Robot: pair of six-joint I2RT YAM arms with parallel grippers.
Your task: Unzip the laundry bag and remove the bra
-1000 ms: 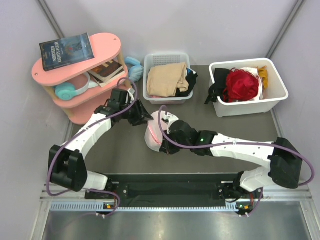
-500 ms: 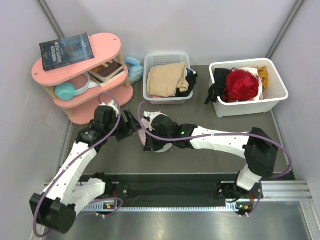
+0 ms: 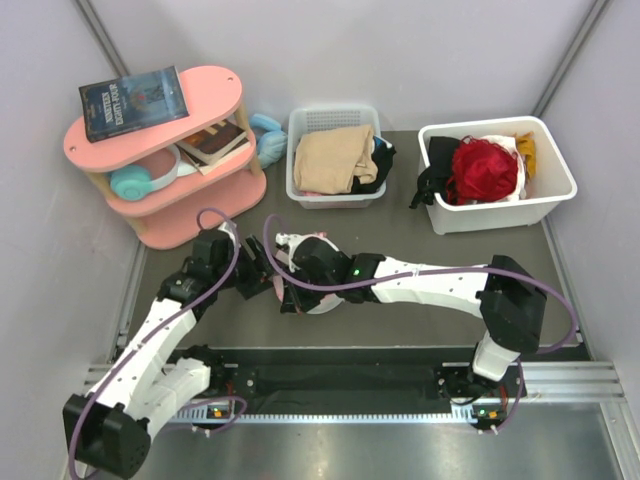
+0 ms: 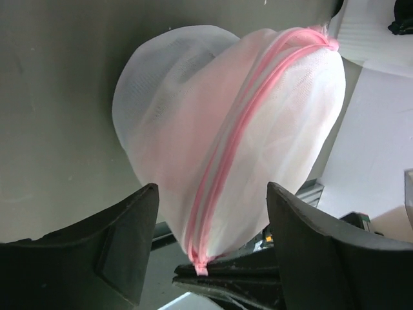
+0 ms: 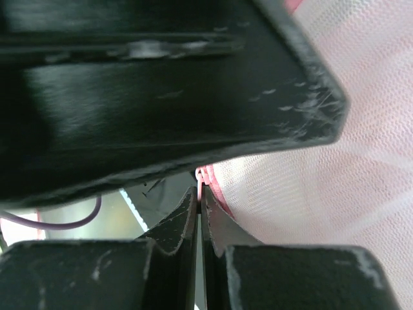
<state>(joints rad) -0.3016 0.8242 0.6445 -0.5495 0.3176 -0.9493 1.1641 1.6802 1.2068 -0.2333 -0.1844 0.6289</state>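
At the near side of the tabletop (image 3: pixel 420 240), two robot arms meet over the laundry bag (image 4: pixel 193 116), a white mesh pouch held up between them by the right gripper just beyond their bases. The right gripper (image 5: pixel 199 197) is pinched shut on the pink end of the zipper (image 4: pixel 239 129), its fingers pressed together with barely a slit between. The left gripper (image 4: pixel 211 194) stands wide, its fingers flanking the bag's near end without gripping it. The zipper runs closed along the stretch that shows, and the bra is nowhere in view; whether it sits inside the pouch cannot be told through the mesh. Farther back stand a white basket (image 3: pixel 300 185) holding a tan garment, a white bin (image 3: pixel 560 190) with a red garment (image 3: pixel 485 170), and a pink shelf (image 3: pixel 190 215). The likely hazard: with the bag unanchored, a pull on the zipper could swing the whole hanging pouch in the air instead of opening it, or the thin pink end could slip from the narrow pinch.
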